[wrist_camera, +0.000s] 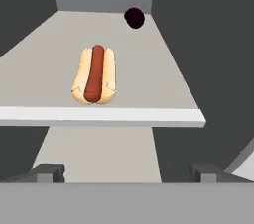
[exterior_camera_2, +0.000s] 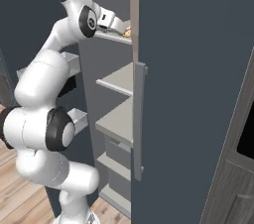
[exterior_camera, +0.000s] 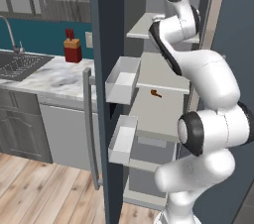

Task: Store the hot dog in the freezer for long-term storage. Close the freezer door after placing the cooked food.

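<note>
Hand view: hot dog (wrist_camera: 95,75) on shelf (wrist_camera: 149,114)

Smooth matt grey shelf (wrist_camera: 149,69), soft-looking tan bun of the hot dog (wrist_camera: 95,75), shiny white arm (exterior_camera: 208,77), marble-look table (exterior_camera: 54,77), wood floor (exterior_camera: 39,193).

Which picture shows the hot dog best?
The hand view: the hot dog lies whole on a pale freezer shelf. The right base view shows a sliver of it at the door's edge.
</note>
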Available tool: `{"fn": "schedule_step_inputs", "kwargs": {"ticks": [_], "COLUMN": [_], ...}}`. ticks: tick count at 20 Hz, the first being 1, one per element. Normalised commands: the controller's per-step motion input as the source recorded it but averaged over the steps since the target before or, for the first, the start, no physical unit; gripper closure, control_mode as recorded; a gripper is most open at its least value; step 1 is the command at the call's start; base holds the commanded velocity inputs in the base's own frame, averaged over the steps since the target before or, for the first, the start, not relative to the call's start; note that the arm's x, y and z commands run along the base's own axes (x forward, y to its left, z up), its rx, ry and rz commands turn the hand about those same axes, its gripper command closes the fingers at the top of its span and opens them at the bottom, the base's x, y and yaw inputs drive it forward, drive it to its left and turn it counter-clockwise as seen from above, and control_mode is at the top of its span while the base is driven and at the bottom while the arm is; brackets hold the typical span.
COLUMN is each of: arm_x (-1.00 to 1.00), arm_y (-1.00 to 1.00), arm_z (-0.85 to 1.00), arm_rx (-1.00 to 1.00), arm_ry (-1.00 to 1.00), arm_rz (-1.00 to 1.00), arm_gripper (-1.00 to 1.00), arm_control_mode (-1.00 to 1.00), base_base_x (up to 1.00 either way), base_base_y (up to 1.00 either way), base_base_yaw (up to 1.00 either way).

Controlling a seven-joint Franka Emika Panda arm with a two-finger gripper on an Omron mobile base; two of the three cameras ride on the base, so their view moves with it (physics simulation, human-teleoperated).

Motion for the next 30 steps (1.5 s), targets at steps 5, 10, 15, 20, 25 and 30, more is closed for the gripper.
{"fn": "schedule_step_inputs", "kwargs": {"ticks": [5, 10, 15, 20, 25, 30], "arm_x": [-0.78, -0.97, -0.97, -0.87, -0.55, -0.51], "arm_y": [0.14, 0.23, 0.18, 0.08, 0.01, 0.0], "arm_z": [0.26, 0.23, 0.1, 0.0, 0.0, 0.0], "arm_rx": [-0.01, 0.0, 0.0, 0.01, 0.18, 0.24], "arm_ry": [0.0, -0.01, 0.0, 0.02, 0.16, 0.19], "arm_rz": [0.01, 0.06, 0.06, 0.05, 0.05, 0.04], "arm_gripper": [-1.0, -1.0, -1.0, -1.0, -1.0, -1.0], "arm_control_mode": [-1.0, -1.0, -1.0, -1.0, -1.0, -1.0], "base_base_x": [0.0, 0.0, 0.0, 0.0, 0.0, 0.0], "base_base_y": [0.0, 0.0, 0.0, 0.0, 0.0, 0.0], "base_base_yaw": [0.0, 0.0, 0.0, 0.0, 0.0, 0.0]}}
